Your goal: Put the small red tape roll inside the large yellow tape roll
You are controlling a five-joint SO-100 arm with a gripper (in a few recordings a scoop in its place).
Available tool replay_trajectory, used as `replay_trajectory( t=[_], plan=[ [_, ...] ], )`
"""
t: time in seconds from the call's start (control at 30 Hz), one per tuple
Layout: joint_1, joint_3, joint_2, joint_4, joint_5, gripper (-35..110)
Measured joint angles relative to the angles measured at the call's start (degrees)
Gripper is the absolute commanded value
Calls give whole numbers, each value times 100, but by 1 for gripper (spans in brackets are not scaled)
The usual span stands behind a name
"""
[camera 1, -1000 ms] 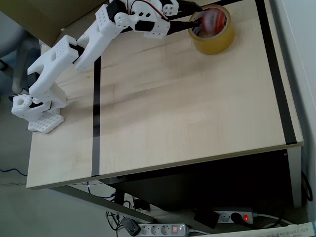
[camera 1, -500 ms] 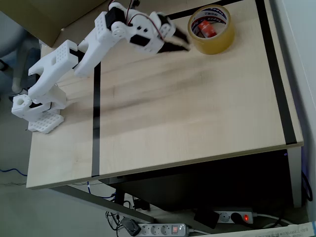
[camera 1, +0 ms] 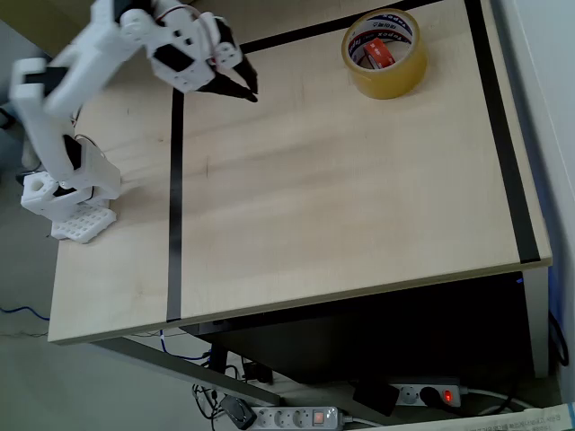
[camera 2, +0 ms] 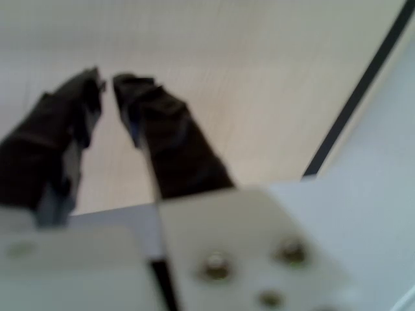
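The small red tape roll point(camera 1: 381, 52) sits inside the large yellow tape roll point(camera 1: 385, 54) — the pincer point(camera 1: 247, 88), nearly closed and holding nothing, hangs well apart from it.

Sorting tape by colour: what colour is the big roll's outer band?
Translucent yellow-amber; the large yellow tape roll shows it best in the overhead view.
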Motion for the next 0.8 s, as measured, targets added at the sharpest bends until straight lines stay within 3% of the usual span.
replay_trajectory(
  t=[0.27,0.57,0.8],
  plan=[
    [378,5203,4087,-1793,747,0],
    [325,8358,9712,-1969,861,0],
    [316,9914,10731,-2505,747,0]
  ],
)
